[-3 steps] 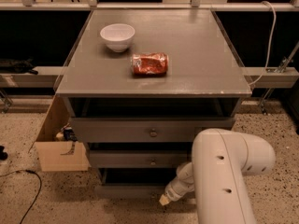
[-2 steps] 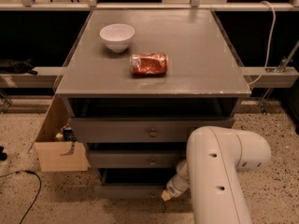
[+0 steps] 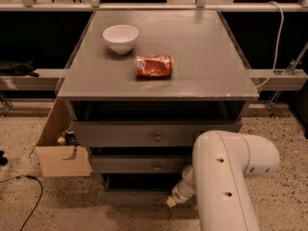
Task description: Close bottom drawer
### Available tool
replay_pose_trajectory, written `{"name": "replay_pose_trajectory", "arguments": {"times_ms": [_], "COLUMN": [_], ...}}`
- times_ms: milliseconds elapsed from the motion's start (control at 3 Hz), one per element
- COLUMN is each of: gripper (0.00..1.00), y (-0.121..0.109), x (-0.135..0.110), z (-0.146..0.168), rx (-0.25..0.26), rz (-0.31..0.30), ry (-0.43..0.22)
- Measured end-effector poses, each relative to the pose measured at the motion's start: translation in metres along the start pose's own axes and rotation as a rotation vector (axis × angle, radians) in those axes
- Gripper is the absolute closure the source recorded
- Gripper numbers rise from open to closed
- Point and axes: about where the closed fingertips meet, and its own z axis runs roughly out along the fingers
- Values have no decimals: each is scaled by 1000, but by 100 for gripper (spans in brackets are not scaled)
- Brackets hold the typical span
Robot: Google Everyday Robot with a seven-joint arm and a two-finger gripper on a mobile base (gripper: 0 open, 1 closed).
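Camera view is set above and in front of the grey cabinet (image 3: 202, 66). The bottom drawer (image 3: 130, 197) is seen at floor level, drawn out a little, so that a dark strip of its inside is shown behind the flat front. The hand (image 3: 173, 200) is held low at the right part of that front, touching it or just beside it; whether it is wide or narrow cannot be told. The step in hand is judged to be the push. It is best done with the hand pressed squarely on the front, nearer its middle, and driven straight back toward the cabinet, so that the drawer is not skewed on its runners. The middle drawer (image 3: 139, 164) above should be left untouched.
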Motion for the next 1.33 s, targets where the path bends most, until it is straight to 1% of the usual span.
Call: {"name": "replay_pose_trajectory", "arguments": {"times_ms": [333,667,1000,1333], "gripper": [40,15,0,0], "y": [0,0,0,0], "x": [0,0,0,0], "z": [0,0,0,0], "rx": [0,0,0,0], "rz": [0,0,0,0], "ry": [0,0,0,0]}}
